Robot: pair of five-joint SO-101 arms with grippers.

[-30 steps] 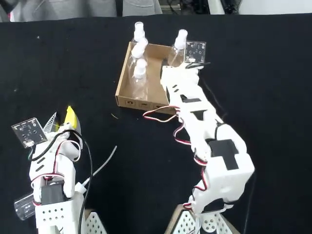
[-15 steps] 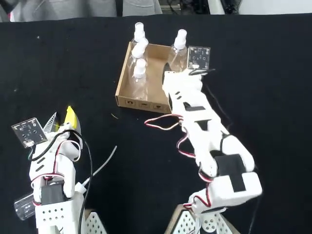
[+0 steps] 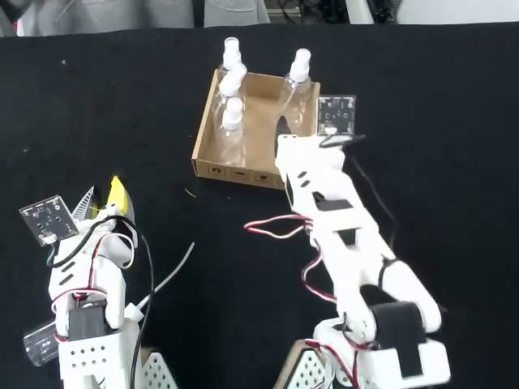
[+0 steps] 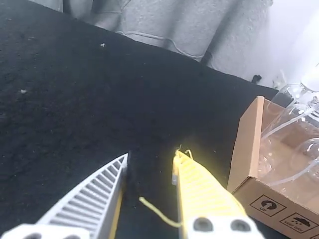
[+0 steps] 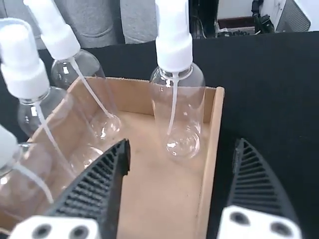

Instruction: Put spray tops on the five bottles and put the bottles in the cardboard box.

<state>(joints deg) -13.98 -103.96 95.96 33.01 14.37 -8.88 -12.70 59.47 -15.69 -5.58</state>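
Note:
The cardboard box (image 3: 206,144) sits at the table's far middle. Three clear bottles with white spray tops (image 3: 232,84) stand along its left wall. Another capped bottle (image 3: 298,79) (image 5: 177,94) stands upright in its far right corner. My right gripper (image 3: 285,130) (image 5: 177,152) hangs open over the box's near right part, a little short of that bottle, with nothing between its black fingers (image 5: 102,181). My left gripper (image 3: 104,197) (image 4: 149,159) is partly shut and empty near the table's front left, its white and yellow fingers pointing toward the box corner (image 4: 247,149).
A clear bottle-like cylinder (image 3: 38,343) lies beside the left arm's base at the front left edge. Loose cables (image 3: 276,225) trail along the right arm. Black cloth (image 3: 438,121) covers the table around the box.
The right arm has drawn back from the far right bottle toward the near side of the box. That bottle stays upright. The left arm has not moved.

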